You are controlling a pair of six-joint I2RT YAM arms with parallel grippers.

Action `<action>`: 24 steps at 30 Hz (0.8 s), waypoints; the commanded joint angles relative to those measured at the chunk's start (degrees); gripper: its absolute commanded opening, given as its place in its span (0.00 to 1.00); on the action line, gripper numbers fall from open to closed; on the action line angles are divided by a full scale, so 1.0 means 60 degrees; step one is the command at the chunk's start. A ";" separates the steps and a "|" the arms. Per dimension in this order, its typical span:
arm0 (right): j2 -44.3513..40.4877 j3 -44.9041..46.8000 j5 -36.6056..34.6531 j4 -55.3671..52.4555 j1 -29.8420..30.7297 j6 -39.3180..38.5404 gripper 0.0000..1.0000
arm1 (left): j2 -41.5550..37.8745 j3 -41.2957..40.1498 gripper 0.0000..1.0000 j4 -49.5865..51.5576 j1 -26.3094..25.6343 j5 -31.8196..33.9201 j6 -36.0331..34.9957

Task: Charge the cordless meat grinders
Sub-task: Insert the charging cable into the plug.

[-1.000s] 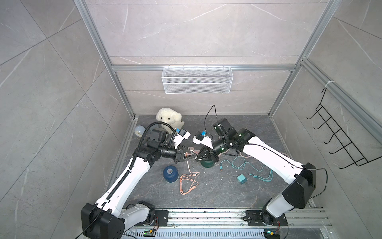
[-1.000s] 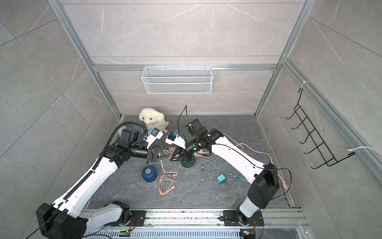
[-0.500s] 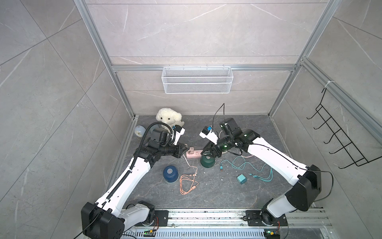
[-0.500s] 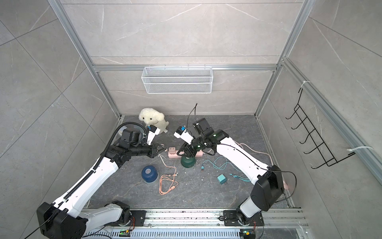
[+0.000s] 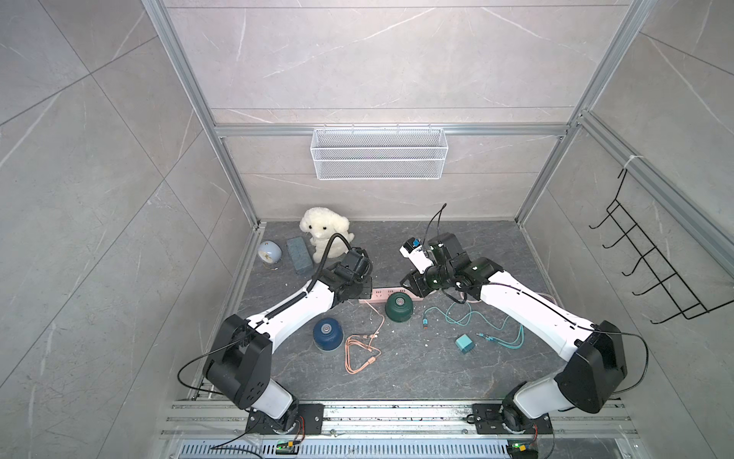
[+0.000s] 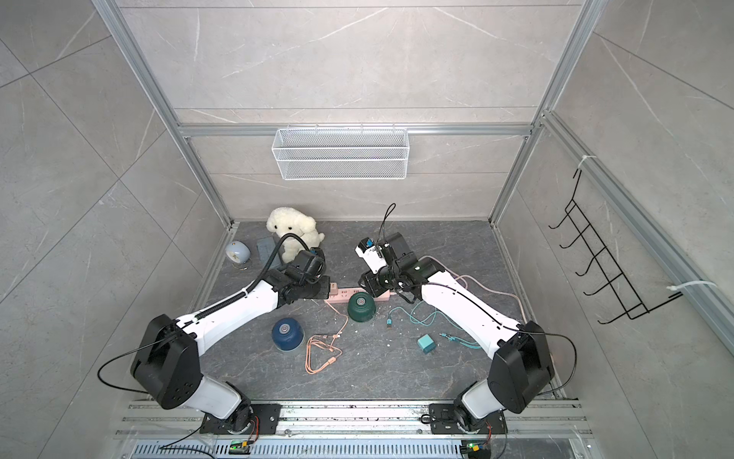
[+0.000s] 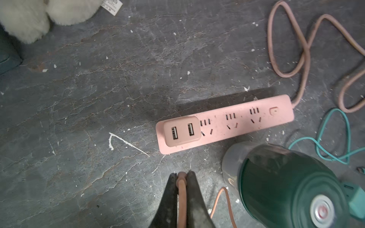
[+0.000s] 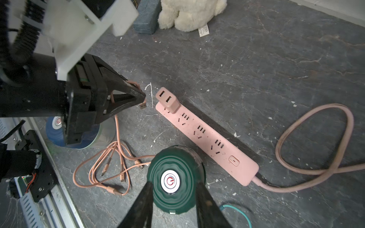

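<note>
L fingers (image 7: 172, 183) pinch limp pink cable (image 7: 182, 189); R fingers (image 8: 145, 199) wide by green grinder (image 8: 173, 183); prob. rigid, slick dome; grip low sides.

In the middle of the desk (image 5: 437, 369), lying left to right: strip (image 5: 377, 295). On its left end: adapter (image 7: 181, 131). Just in front of the strip: right grinder (image 5: 398, 306). Further front and left: left grinder (image 5: 327, 334). Between the grinders, a bit forward: left cable (image 5: 359, 351), one end in the left gripper (image 8: 141, 94), just left of the adapter. Right of the right grinder: right cable (image 5: 476, 322), and before it a plug (image 5: 464, 343). Above the strip's right part: right gripper (image 8: 172, 183). Back left, from left to right: ball (image 5: 269, 252), box (image 5: 298, 254), plush (image 5: 323, 234).
</note>
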State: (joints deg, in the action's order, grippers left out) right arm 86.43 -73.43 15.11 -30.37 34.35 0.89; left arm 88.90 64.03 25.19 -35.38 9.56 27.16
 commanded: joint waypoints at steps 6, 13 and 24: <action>-0.0444 0.0559 -0.0110 0.0594 -0.0220 0.0353 0.37 | 0.0528 0.0608 0.00 -0.0509 -0.0061 0.0998 0.0807; -0.0475 0.0662 -0.0051 0.0565 -0.0327 0.0377 0.36 | 0.0968 0.0930 0.00 -0.0739 -0.0084 0.0662 0.0720; -0.0465 0.0666 0.0079 0.0484 -0.0393 0.0418 0.35 | 0.1090 0.0844 0.00 -0.0557 -0.0176 0.0868 0.0553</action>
State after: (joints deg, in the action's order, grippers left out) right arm 85.06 -69.93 14.92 -27.97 32.25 2.24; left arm 95.39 67.90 21.39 -36.05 13.50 30.79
